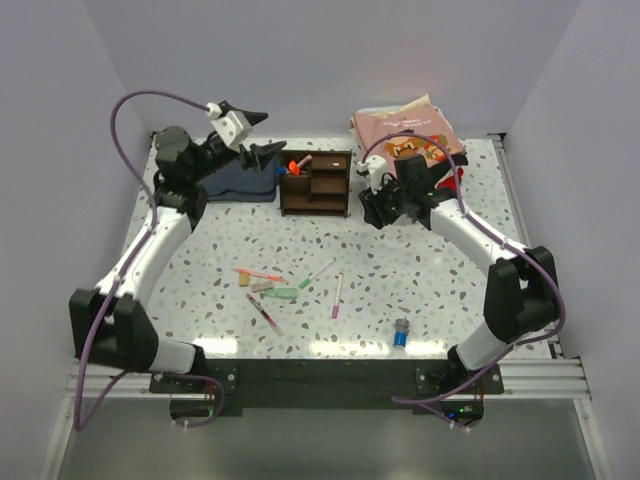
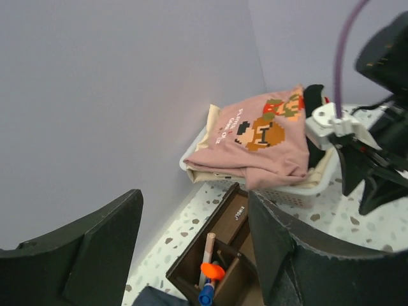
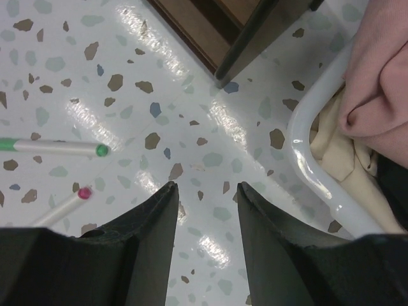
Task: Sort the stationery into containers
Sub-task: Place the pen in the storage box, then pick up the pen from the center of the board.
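Our left gripper hangs above the organiser's left rear corner, jaws wide apart, holding nothing. Our right gripper sits low over the table just right of the organiser, jaws partly open and empty. We see an orange-capped marker standing in the organiser's left compartment. Pens, erasers and a bottle lie loose on the table, well apart from it
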Controlling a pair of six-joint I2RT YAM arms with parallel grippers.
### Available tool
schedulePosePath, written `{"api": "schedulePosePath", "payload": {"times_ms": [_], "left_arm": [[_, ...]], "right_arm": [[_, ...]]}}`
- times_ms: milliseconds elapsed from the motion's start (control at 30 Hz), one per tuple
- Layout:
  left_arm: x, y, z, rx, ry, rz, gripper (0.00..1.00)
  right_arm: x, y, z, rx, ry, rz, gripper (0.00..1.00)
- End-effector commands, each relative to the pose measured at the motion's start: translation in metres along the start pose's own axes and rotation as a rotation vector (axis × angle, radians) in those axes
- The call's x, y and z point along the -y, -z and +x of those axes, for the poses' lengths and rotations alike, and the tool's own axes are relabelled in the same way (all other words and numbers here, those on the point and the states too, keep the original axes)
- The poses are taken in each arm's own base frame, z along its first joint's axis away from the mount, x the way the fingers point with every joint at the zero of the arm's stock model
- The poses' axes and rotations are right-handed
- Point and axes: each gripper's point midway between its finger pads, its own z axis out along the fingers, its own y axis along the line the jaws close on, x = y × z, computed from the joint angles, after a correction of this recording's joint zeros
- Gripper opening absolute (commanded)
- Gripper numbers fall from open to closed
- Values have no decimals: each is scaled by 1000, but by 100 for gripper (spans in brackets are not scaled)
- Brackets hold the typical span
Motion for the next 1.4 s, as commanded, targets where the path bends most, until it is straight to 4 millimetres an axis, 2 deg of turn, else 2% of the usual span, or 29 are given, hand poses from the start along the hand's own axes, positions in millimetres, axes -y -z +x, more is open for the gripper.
{"api": "schedulePosePath", "payload": {"times_ms": [0, 67, 100, 133, 167, 200, 233, 267, 333, 367, 433, 467, 533, 567, 633, 667, 733, 800, 900, 1067, 1200, 1367], "left_arm": [[71, 52, 36, -207, 16, 201, 72], [85, 69, 55, -313, 132, 188, 73], [89, 76, 55, -334, 142, 185, 73], [92, 80, 58, -362, 162, 179, 73], [88, 88, 70, -422, 189, 128, 73], [85, 91, 74, -448, 211, 86, 73], [78, 94, 77, -474, 220, 35, 73], [63, 99, 81, -518, 218, -52, 74], [53, 106, 81, -543, 201, -99, 74], [49, 108, 79, -544, 187, -120, 74], [39, 117, 70, -524, 172, -185, 75], [38, 121, 60, -500, 167, -203, 75], [37, 131, 61, -484, 232, -256, 75], [38, 136, 54, -460, 249, -282, 76], [39, 144, 59, -432, 333, -342, 76], [38, 148, 51, -405, 343, -361, 77], [28, 160, 52, -388, 374, -421, 77], [5, 183, 49, -379, 381, -531, 78], [-13, 200, 41, -372, 348, -611, 78], [-17, 198, 25, -337, 328, -607, 78], [-17, 200, 29, -336, 357, -613, 78], [-14, 202, 32, -345, 354, -611, 78]], "right_arm": [[-26, 31, -1, 32, 159, -124, 47], [-46, 43, 7, 26, 265, -247, 49], [-55, 46, 12, 16, 317, -301, 50], [-69, 53, 30, -48, 343, -394, 50], [-78, 53, 36, -50, 498, -459, 50], [-85, 52, 44, -71, 562, -505, 50], [-93, 56, 56, -119, 614, -557, 50], [-107, 50, 63, -132, 765, -632, 50], [-113, 47, 76, -204, 928, -677, 50], [-125, 41, 79, -213, 1063, -722, 50], [-129, 36, 82, -262, 1213, -741, 50], [-142, 30, 86, -287, 1265, -777, 49], [-148, 24, 78, -307, 1348, -774, 48], [-157, 20, 79, -309, 1390, -802, 48], [-159, 13, 76, -314, 1484, -794, 47], [-165, 10, 76, -305, 1517, -805, 47], [-168, 1, 82, -300, 1560, -831, 47], [-171, -4, 91, -308, 1578, -865, 46], [-170, -11, 107, -327, 1622, -902, 45], [-176, -24, 109, -331, 1606, -910, 43], [-180, -32, 108, -326, 1588, -918, 43], [-186, -36, 121, -349, 1583, -953, 42]]}}
